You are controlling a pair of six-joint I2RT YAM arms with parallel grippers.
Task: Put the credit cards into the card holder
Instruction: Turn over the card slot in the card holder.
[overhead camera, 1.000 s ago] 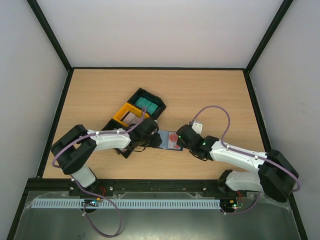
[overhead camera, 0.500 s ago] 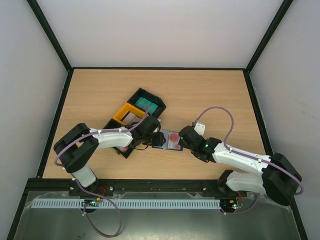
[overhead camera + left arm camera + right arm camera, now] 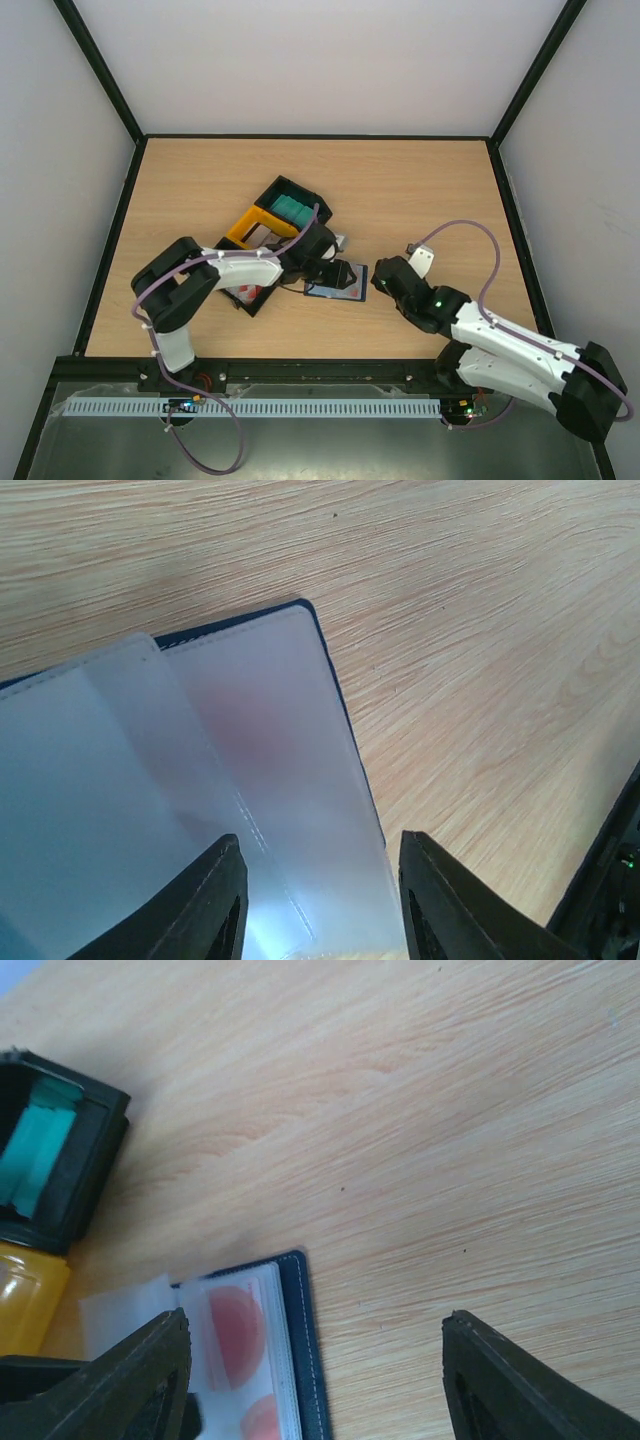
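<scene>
At the left of the table (image 3: 420, 190) we saw a yellow tray (image 3: 248, 228) and, touching its far side, a black tray (image 3: 290, 208) with teal contents. To their right the left gripper (image 3: 318, 875) hung low over the open card holder (image 3: 330, 289), which lay flat on the wood near the middle, just right of the trays. Its fingers (image 3: 215, 905) stood partly apart, with the holder's clear sleeves (image 3: 200, 780) spread under the gap. We could not tell whether the fingers pressed on the plastic, and nothing was pinched between them. A red-and-white credit card (image 3: 232, 1325) showed through a sleeve on the holder's right half. Farther right, the right gripper (image 3: 312, 1355) hovered just beside the holder's navy edge, its jaws spread wide, holding and touching nothing.
</scene>
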